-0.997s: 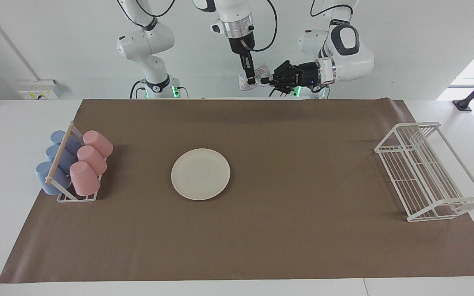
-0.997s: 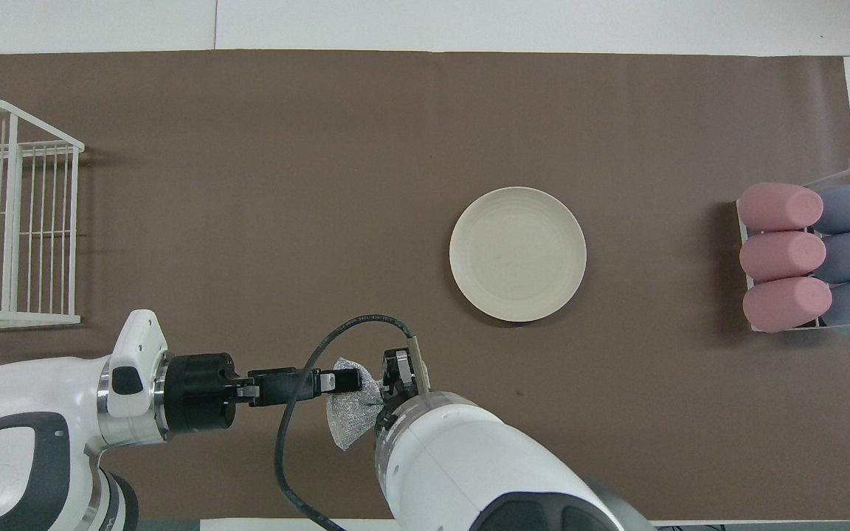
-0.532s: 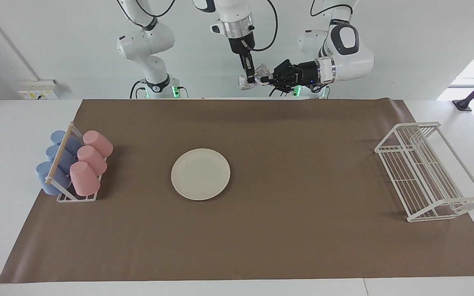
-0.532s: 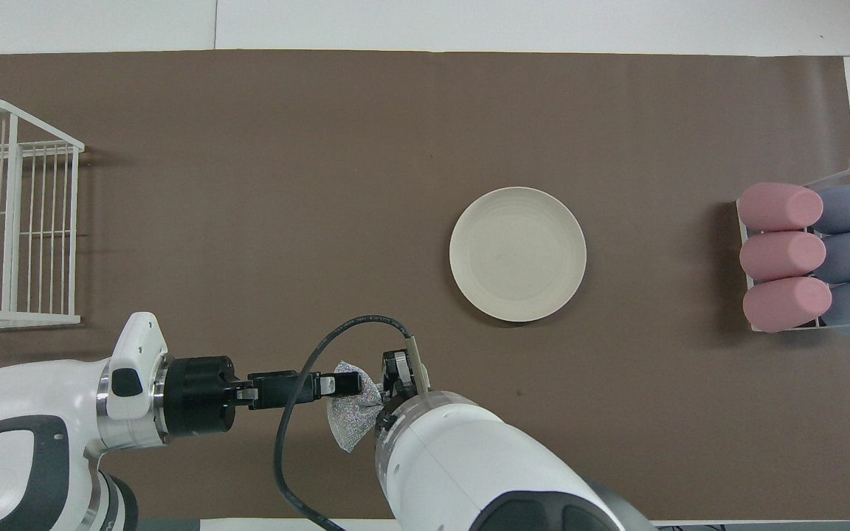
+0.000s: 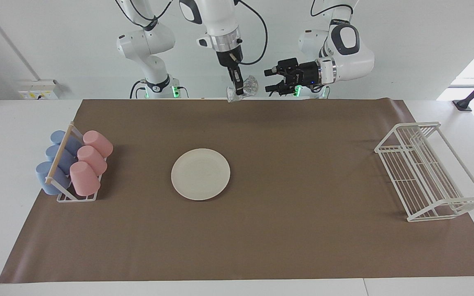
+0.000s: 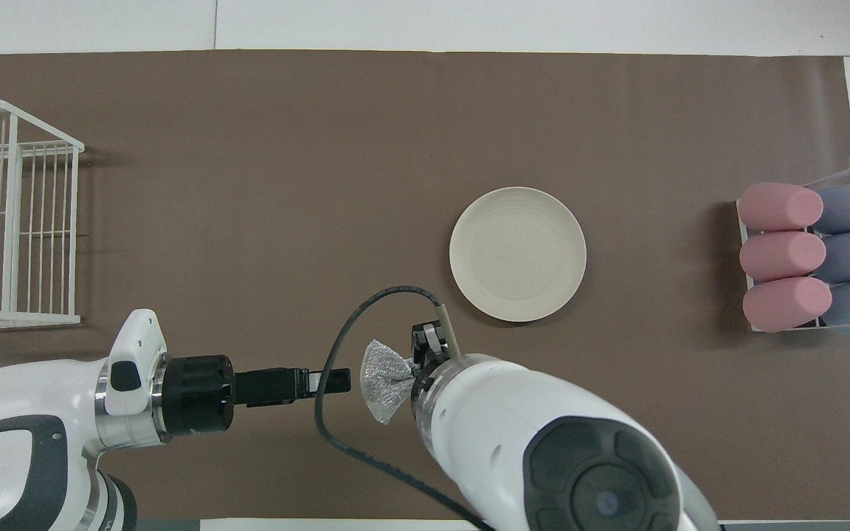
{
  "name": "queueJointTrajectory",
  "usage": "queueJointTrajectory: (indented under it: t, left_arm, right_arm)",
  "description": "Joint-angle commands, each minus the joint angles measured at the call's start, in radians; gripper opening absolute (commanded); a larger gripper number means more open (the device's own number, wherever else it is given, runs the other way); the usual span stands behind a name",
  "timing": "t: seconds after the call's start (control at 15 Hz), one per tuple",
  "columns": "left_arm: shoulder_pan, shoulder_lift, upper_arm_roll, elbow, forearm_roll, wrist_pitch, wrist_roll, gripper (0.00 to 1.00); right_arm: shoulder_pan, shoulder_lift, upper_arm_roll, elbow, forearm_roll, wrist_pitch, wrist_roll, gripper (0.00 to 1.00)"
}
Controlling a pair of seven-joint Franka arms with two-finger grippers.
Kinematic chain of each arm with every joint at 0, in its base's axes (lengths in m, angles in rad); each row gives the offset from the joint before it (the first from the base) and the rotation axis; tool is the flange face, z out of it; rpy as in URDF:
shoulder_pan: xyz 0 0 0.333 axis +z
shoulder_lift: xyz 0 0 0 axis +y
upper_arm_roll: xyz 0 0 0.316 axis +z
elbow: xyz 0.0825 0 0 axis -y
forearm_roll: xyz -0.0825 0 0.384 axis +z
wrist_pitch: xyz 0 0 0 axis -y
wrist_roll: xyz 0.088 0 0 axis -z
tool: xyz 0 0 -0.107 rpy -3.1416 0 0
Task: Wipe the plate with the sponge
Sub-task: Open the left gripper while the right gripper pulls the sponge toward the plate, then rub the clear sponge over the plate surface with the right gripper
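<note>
The cream-white plate (image 5: 200,174) lies flat on the brown mat, also seen in the overhead view (image 6: 518,254). My right gripper (image 5: 237,87) hangs fingers-down above the mat's edge nearest the robots, shut on the silvery mesh sponge (image 5: 248,86). In the overhead view the sponge (image 6: 384,380) sticks out beside the right gripper (image 6: 419,355), short of the plate. My left gripper (image 5: 266,80) lies level beside the sponge, open and empty, a small gap away from it; it also shows in the overhead view (image 6: 340,380).
A rack of pink and blue cups (image 5: 72,166) stands at the right arm's end of the mat (image 6: 812,258). A white wire rack (image 5: 426,172) stands at the left arm's end (image 6: 4,221).
The left gripper has let go of the sponge, opened and drawn back a little. The right gripper has carried the sponge away from it, toward the plate.
</note>
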Motion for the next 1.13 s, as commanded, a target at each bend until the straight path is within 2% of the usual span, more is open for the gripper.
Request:
queueJointTrajectory:
  t: [0.0,0.27,0.47,0.73,0.86,1.06]
  left_arm:
    - [0.037,-0.02,0.004,0.017,0.106,0.012,-0.096,1.0]
    - [0.092,-0.014,0.004,0.036,0.279,0.007,-0.166,1.0]
    - [0.097,-0.012,0.005,0.037,0.431,0.001,-0.173,1.0]
    - [0.128,-0.004,0.007,0.039,0.651,-0.004,-0.163,1.0]
    - [0.126,0.009,0.005,0.057,0.798,0.004,-0.171,1.0]
    - [0.163,0.025,0.008,0.077,0.899,-0.001,-0.159,1.0]
  right_arm:
    - [-0.061,0.1,0.008,-0.035,0.02,0.116,-0.128,0.0]
    - [-0.144,0.224,0.006,-0.104,0.019,0.326,-0.337,0.0]
    - [-0.153,0.251,0.008,-0.189,0.02,0.454,-0.376,0.0]
    - [-0.153,0.29,0.008,-0.223,0.019,0.489,-0.408,0.0]
    - [-0.17,0.313,0.008,-0.236,0.02,0.502,-0.471,0.0]
    - [-0.224,0.33,0.008,-0.263,0.02,0.505,-0.581,0.0]
